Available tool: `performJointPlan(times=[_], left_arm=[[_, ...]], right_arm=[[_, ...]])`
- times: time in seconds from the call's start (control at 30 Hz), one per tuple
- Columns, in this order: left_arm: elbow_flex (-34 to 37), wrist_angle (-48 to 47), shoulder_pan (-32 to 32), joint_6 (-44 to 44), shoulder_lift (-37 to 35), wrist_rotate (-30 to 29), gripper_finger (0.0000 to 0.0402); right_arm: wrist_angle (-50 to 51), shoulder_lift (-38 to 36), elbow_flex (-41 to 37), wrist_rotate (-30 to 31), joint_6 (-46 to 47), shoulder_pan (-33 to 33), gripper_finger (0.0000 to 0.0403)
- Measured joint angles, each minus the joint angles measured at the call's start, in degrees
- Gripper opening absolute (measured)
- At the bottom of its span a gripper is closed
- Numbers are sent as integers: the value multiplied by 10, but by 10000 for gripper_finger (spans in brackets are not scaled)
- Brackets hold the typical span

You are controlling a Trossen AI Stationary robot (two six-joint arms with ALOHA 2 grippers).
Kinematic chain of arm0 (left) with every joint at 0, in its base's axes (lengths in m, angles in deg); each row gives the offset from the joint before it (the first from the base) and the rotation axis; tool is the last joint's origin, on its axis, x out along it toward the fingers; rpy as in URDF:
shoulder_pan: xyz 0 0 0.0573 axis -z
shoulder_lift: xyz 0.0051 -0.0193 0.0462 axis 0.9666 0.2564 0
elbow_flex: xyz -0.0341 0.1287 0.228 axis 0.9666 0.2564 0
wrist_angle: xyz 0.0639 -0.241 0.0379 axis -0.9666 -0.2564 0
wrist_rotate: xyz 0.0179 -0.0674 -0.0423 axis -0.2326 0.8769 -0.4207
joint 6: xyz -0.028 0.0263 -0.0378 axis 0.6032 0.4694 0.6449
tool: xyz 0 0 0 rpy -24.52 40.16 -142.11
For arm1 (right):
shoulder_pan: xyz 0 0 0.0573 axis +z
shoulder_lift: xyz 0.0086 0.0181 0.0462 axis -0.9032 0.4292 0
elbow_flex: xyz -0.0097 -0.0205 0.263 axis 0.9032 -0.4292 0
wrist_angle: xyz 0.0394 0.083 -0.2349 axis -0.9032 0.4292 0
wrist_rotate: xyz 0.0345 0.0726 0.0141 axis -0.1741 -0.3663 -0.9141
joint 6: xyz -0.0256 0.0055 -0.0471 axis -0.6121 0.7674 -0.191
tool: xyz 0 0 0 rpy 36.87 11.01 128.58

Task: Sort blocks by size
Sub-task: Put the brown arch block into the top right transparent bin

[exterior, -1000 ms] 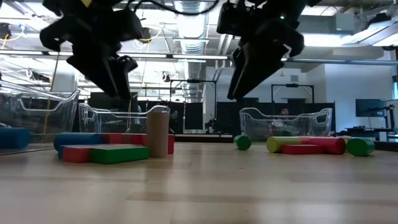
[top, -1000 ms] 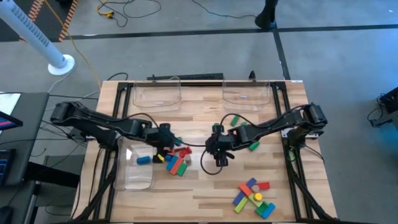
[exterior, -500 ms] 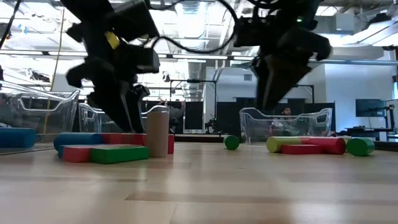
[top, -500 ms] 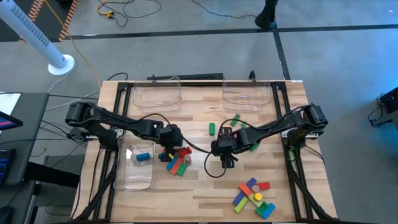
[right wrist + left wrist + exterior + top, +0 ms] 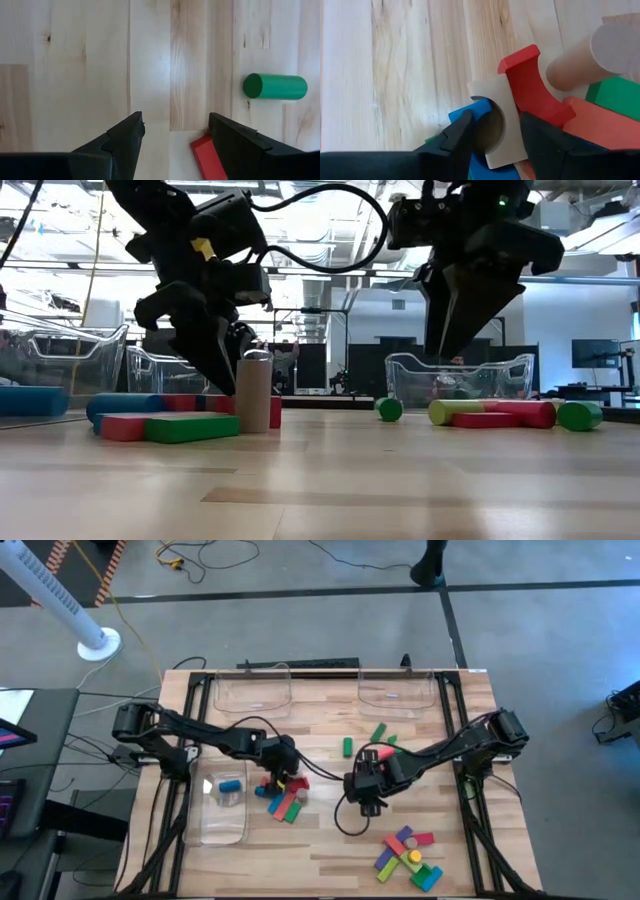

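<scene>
Wooden arch block (image 5: 496,120), seemingly between left pincer (image 5: 495,132) fingers

A pale plain-wood arch (image 5: 497,120) lies against a red arch (image 5: 530,85) and a blue block (image 5: 472,111), a green cylinder (image 5: 275,86) on light wood-grain table (image 5: 75,60).

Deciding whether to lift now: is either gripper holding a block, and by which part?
The left gripper straddles the plain wood arch block across its curved middle, but a firm hold cannot be told. The right gripper is open over bare table, holding nothing.
</scene>
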Motion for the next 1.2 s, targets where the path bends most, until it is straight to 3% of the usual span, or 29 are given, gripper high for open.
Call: performJointPlan(times=[1.2], left_arm=[[2, -33, 1, -7, -2, 0, 160]], right_arm=[[-1, 0, 0, 0, 7, 0, 260]])
